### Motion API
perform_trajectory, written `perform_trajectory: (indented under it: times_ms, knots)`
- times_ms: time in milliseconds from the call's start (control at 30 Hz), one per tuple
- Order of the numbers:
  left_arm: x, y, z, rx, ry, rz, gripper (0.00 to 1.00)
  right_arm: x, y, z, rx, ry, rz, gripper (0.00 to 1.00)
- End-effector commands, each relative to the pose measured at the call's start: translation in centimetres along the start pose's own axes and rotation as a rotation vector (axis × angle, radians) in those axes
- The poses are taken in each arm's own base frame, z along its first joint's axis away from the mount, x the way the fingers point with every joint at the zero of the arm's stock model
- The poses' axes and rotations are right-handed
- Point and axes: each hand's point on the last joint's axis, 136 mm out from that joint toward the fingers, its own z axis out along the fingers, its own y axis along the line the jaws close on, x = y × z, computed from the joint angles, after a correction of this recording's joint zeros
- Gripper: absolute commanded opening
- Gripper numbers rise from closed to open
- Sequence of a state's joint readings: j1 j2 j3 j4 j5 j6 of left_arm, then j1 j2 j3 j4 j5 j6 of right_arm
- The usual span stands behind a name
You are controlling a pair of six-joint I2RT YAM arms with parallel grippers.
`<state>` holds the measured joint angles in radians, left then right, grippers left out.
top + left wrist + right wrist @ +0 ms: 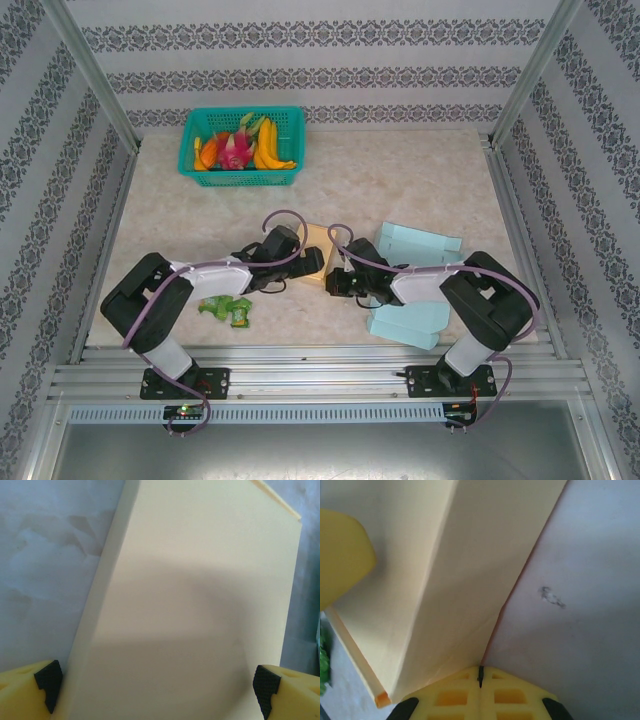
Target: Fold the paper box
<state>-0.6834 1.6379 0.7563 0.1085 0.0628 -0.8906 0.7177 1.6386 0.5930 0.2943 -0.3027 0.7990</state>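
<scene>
The cream paper box (313, 250) is sitting at the middle of the table (400, 180), between the two arms. The left pincer (156, 687) is spread wide, its pads (47, 682) straddling a broad panel of the box. Whether they are pressing it I cannot tell. The right pincer (480, 676) is clenched tight, its tip meeting the box's lower edge where a wall is rising from the table. Whether any paper is caught in it I cannot tell.

The step in hand appears to be raising and squaring a wall. To do it well, the left pincer should be steadying the panel without crushing it. The right should be pushing along the crease, not across it, so the fold is running straight and the box is not sliding.

Counting:
- one cream box
- one pale blue box by the right arm
- one green basket (240, 175) of fruit at the far left
- a few green packets (226, 310) by the left arm
</scene>
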Motion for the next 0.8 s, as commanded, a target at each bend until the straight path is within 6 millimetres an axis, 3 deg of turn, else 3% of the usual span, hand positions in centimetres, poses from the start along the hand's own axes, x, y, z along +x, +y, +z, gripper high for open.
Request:
perform_trajectory:
  times_ms: [0,200,300,767]
  knots:
    - [4.6,-1.6,0.8,0.071,0.106,-0.099,0.99,-1.7,6.5,0.5,-0.240,-0.084,-0.017,0.00]
    - [4.9,-4.2,0.9,0.116,0.129,-0.075,0.99,-1.9,8.9,0.9,-0.277,-0.101,-0.046,0.00]
    - [4.3,-4.2,0.7,0.093,0.110,-0.056,0.99,-1.6,8.9,1.1,-0.269,-0.101,-0.063,0.00]
    - [1.4,0.0,-0.7,-0.050,0.020,-0.054,1.00,-1.1,2.8,-2.1,-0.069,-0.154,-0.051,0.00]
